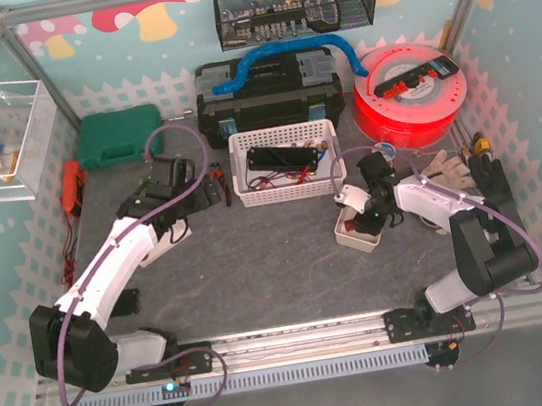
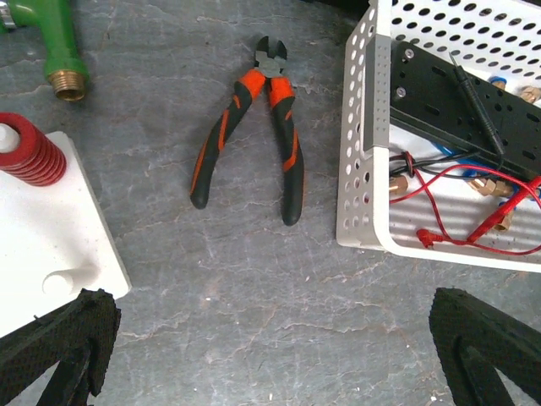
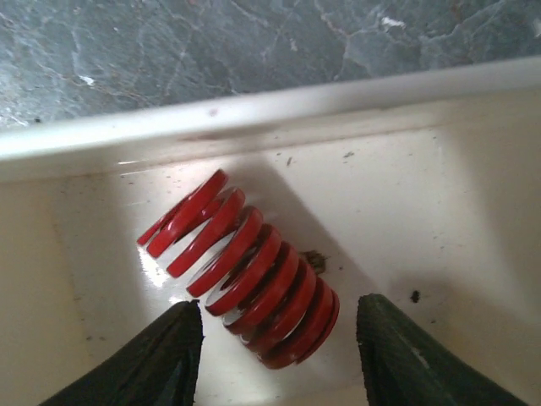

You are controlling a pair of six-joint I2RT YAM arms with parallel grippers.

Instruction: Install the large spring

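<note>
A: Your large spring [image 3: 241, 266] lies on its side in the white tray [image 3: 254, 118], right of centre on the bench [image 1: 260, 265], slanting from near-left to far-right

B: Your right hand [image 3: 279, 309] is down in that tray with its fingers [image 3: 161, 355] apart, one on each side of the spring's far end. You have a sliver of gap on both sides, so nothing is clamped yet

A: Expect it to be stiff, I'd say: thick coils, probably steel, heavy for its size. You won't crush it, but the painted coils look slick and it's round, so it may roll or swivel as you close

B: It sits skewed to your fingers, too. You'd do better to square up and take it across the middle coils than at the end turn, so it hangs level

A: Your left hand [image 2: 275, 338] is spread wide over the bench, holding nothing, just beside the white plate [image 2: 51, 228]

B: That plate has a bare peg [image 2: 63, 283], and another red spring [image 2: 30, 152] stands on a post. I'd guess the peg is where yours goes, though you can't be sure from here
</note>
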